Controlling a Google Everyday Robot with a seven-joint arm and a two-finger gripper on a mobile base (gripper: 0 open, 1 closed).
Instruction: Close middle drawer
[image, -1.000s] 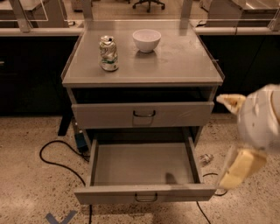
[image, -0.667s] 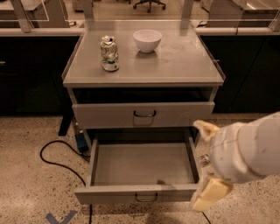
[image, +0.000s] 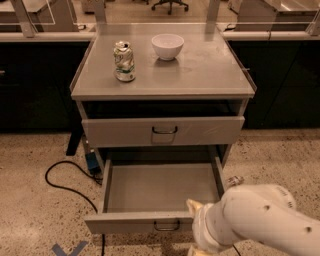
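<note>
Grey metal makes up the whole cabinet, and its tabletop carries two things: a dented drinks can standing upright near the left edge, and a white bowl sitting at about the middle of the tabletop, well apart from the can. Below the front edge of the tabletop, the upper drawer with the taller front panel stands out a little, with a dark gap showing above it. Under that one, the middle drawer is pulled far out toward the camera, so that its plain flat inside lies fully in view with nothing in it; its low front panel carries a small dark wire handle at the centre. The robot's white arm comes in from the lower right of the view, below and in front of the tabletop's front right corner. The hand is at the right part of the middle drawer's front panel, just right of the wire handle, with a cream-coloured tip showing at the panel's top lip; whether it touches the panel, and whether it is spread or pressed together, I cannot tell. On the speckled floor, left of the cabinet, a black cable curls round toward the drawer's left side.
</note>
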